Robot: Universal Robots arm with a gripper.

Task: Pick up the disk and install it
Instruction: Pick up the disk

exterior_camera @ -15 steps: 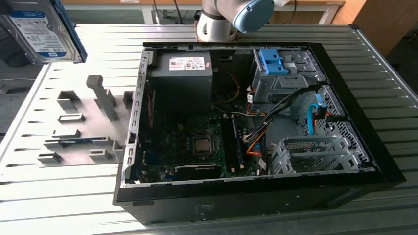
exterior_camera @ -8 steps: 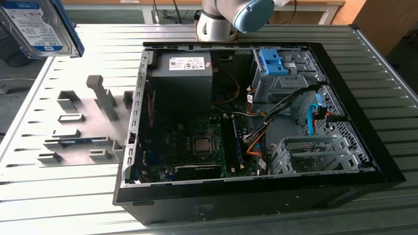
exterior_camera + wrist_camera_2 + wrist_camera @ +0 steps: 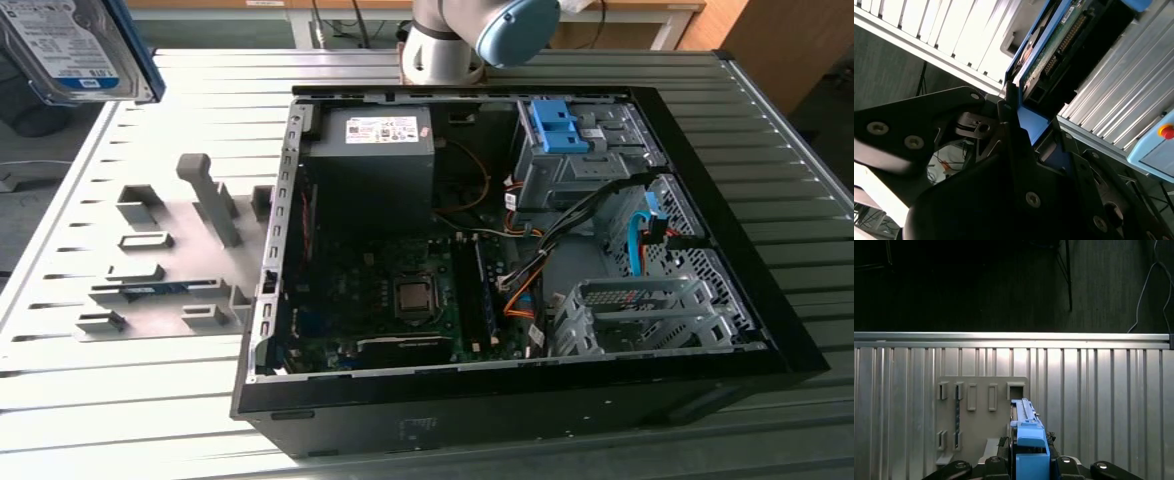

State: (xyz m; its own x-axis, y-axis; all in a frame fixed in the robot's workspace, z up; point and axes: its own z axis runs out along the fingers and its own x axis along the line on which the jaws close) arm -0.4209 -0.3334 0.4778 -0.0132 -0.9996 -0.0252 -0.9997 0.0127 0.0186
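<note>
Ribbed aluminium table (image 3: 134,420): work surface bearing every item you have listed below except the disk. Item one, closest to the exterior camera: the disk (image 3: 60,45), held aloft in the upper corner at the exterior view's left, label side towards you, clear of the table and well apart from the case. In both wrist views you find it clamped by the gripper (image 3: 1027,447); black fingers (image 3: 1011,112) are closed on its blue bracket, with the green circuit board (image 3: 1054,45) exposed and the disk (image 3: 1024,415) seen edge-on. Item two: open black computer case (image 3: 534,400), lying on its side with its interior facing up. Contents, front to back: grey drive cage (image 3: 641,310) at the exterior view's right, motherboard (image 3: 400,290), boxy power supply (image 3: 374,160) with a white sticker, blue drive-bay latch (image 3: 554,125). Item three: grey fixture plate (image 3: 174,250) with slotted holders, beside the case at the exterior view's left; in the first wrist view the plate (image 3: 979,430) lies below the held disk. Item four, farthest: arm base (image 3: 447,50) beyond the case.
</note>
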